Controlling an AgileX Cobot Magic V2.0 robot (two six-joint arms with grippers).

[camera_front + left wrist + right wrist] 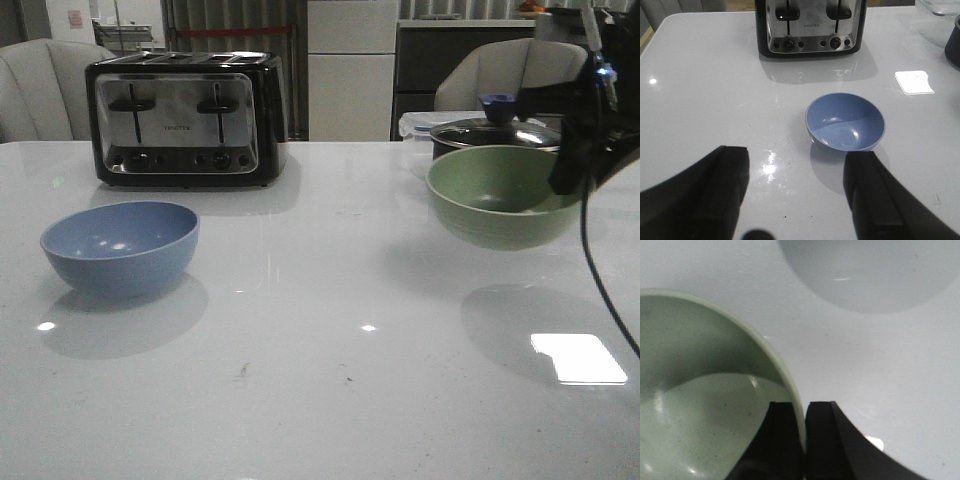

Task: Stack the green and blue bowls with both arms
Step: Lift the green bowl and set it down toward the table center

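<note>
The green bowl point(500, 195) hangs above the table at the right, its shadow on the surface below. My right gripper point(570, 170) is shut on its right rim; in the right wrist view one finger is inside the green bowl point(705, 405) and one outside, the right gripper point(803, 412) pinching the wall. The blue bowl point(120, 245) rests upright on the table at the left. The left arm does not show in the front view. In the left wrist view the left gripper point(797, 172) stands open, above the table just short of the blue bowl point(845, 121), with nothing between its fingers.
A black and chrome toaster point(185, 120) stands at the back left. A dark lidded pot point(495, 135) with a purple knob sits behind the green bowl, next to a clear container point(415, 125). A thin black cable point(600, 290) trails down from the right arm.
</note>
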